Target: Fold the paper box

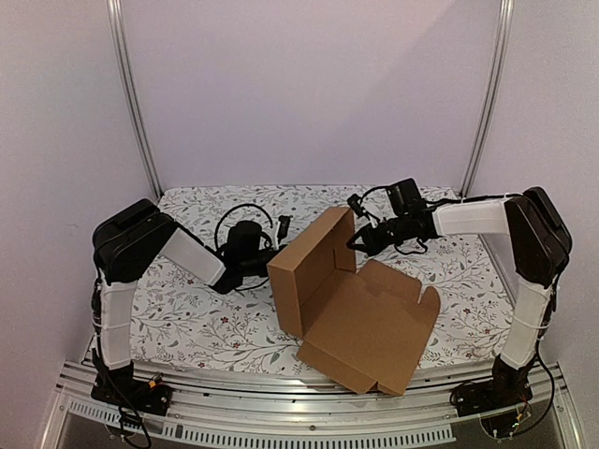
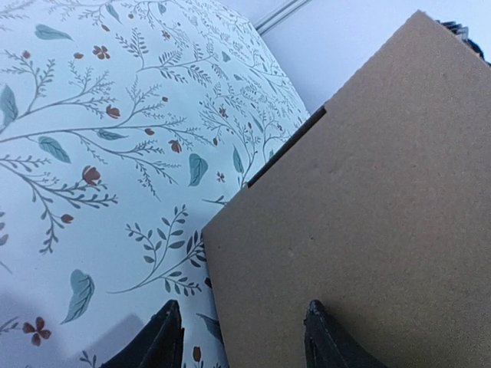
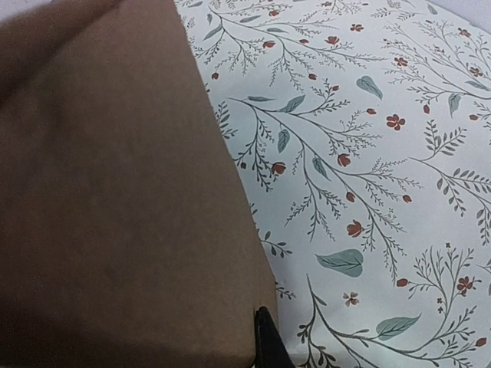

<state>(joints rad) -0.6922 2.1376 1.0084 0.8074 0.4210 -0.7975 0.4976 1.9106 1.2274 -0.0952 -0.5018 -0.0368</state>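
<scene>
The paper box is brown cardboard, partly folded. Its tray part stands tilted up at mid-table and its lid panel lies flat toward the front edge. My left gripper is at the tray's left wall. In the left wrist view it is open, with the edge of the cardboard between its fingers. My right gripper is at the tray's upper right corner. In the right wrist view only one finger shows, against the cardboard's edge. The other is hidden behind the panel.
The table is covered by a white floral cloth. Metal frame posts stand at the back corners before a plain wall. The box's lid overhangs the metal rail at the table's front edge. Cables loop by both wrists.
</scene>
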